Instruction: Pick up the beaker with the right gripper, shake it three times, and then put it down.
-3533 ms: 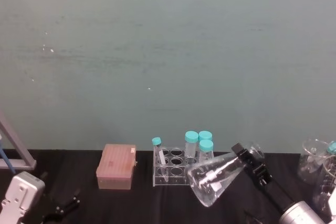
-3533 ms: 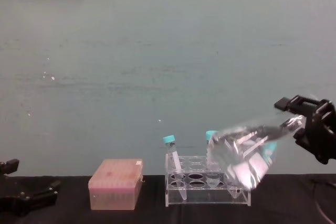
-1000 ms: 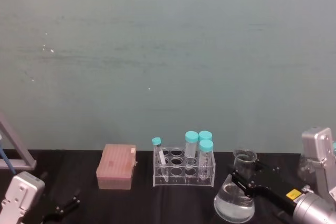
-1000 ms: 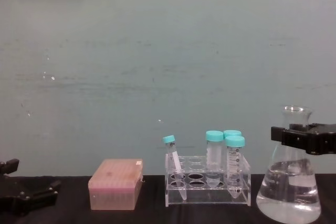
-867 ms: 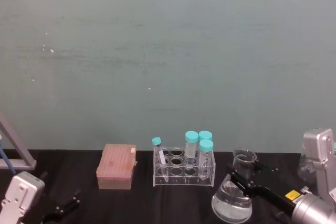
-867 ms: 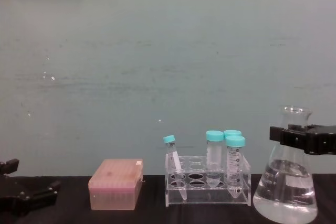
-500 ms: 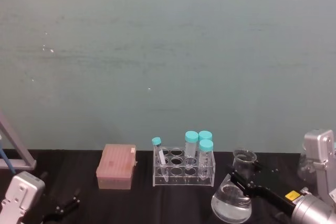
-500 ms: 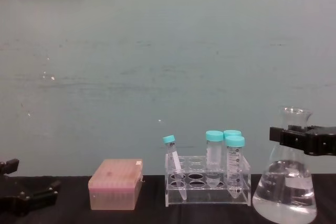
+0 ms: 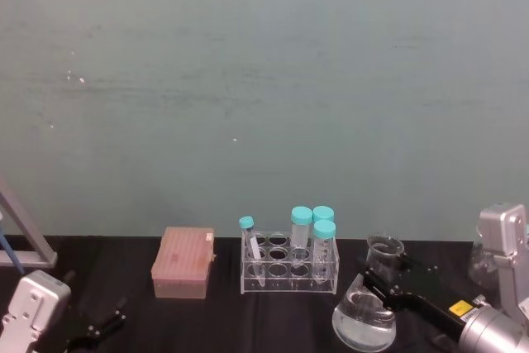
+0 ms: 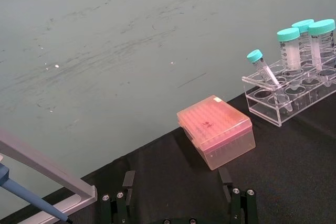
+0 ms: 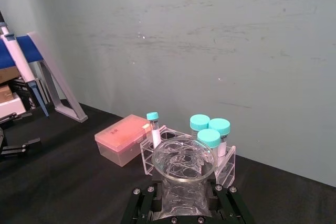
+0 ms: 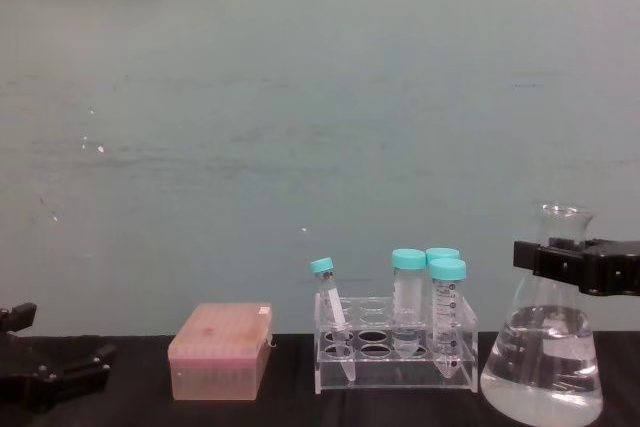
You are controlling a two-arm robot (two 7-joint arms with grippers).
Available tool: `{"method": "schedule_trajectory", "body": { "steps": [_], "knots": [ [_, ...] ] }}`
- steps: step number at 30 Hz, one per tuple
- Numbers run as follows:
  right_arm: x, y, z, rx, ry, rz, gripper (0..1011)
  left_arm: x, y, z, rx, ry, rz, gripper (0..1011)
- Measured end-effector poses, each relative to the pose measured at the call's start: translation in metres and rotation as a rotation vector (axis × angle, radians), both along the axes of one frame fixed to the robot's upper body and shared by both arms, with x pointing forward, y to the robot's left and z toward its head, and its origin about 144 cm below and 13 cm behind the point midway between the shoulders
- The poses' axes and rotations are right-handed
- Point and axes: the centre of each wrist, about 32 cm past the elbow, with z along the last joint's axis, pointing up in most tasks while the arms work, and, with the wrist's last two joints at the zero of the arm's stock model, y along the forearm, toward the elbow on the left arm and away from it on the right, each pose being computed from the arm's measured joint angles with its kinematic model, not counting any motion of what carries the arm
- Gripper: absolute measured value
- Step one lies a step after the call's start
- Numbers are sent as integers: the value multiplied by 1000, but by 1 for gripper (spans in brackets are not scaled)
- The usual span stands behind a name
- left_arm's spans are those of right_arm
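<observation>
The large clear glass conical beaker (image 12: 543, 372) now stands upright, its base low at the black desk (image 9: 273, 320), just right of the clear plastic tube rack (image 12: 395, 352). A few seconds ago it hung tilted in the air. The black right pincer (image 12: 565, 265) stays clamped around its neck. The left pincer (image 10: 178, 209) lies spread open at the desk's left, unchanged.

Soft, even light falls across the pale green wall (image 9: 264, 80), which looks bright and flat from edge to edge. Below it the black table (image 9: 215, 324) reads dark and matte. Small pale glints sit on the glass of the beaker (image 12: 543, 367).
</observation>
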Motion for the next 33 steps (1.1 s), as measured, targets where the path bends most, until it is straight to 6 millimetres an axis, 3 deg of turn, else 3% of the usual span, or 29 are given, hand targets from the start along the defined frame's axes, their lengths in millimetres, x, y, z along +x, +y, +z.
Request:
{"method": "schedule_trajectory", "body": {
  "steps": [11, 16, 22, 33],
  "knots": [
    [0, -1, 0, 20, 5, 14, 453, 0, 0, 0, 0, 0, 0, 1000],
    [0, -2, -5, 214, 42, 53, 453, 0, 0, 0, 0, 0, 0, 1000],
    [-3, 6, -17, 576, 119, 66, 453, 0, 0, 0, 0, 0, 0, 1000],
    [-8, 16, -26, 805, 209, 64, 453, 0, 0, 0, 0, 0, 0, 1000]
  ]
}}
